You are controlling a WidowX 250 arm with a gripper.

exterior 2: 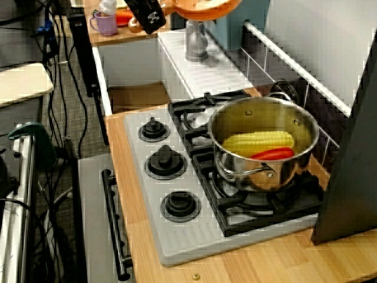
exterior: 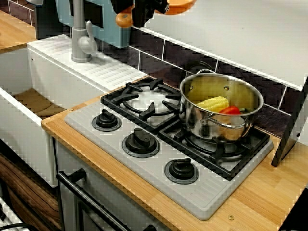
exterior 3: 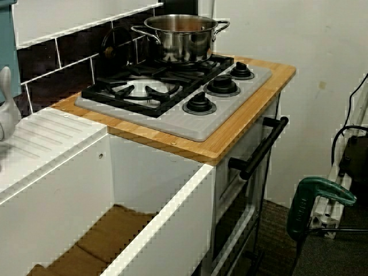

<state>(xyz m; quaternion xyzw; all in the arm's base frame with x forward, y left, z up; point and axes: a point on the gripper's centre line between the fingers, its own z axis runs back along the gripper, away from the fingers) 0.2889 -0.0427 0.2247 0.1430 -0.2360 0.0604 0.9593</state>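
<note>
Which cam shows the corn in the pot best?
The high view from the oven side: the corn shows nearly whole inside the pot. The front view shows only part; the low sink-side view hides it behind the rim.

Honestly the pot (exterior: 211, 127) is shiny polished steel, mirror-smooth. The hob (exterior: 202, 195) is matt grey ribbed plastic, its grates (exterior: 144, 98) matt black. The countertop (exterior: 260, 192) is smooth light wood, the wall tiles (exterior: 159, 55) dark and glossy. The orange pan (exterior 2: 206, 13) looks like smooth plastic.
</note>
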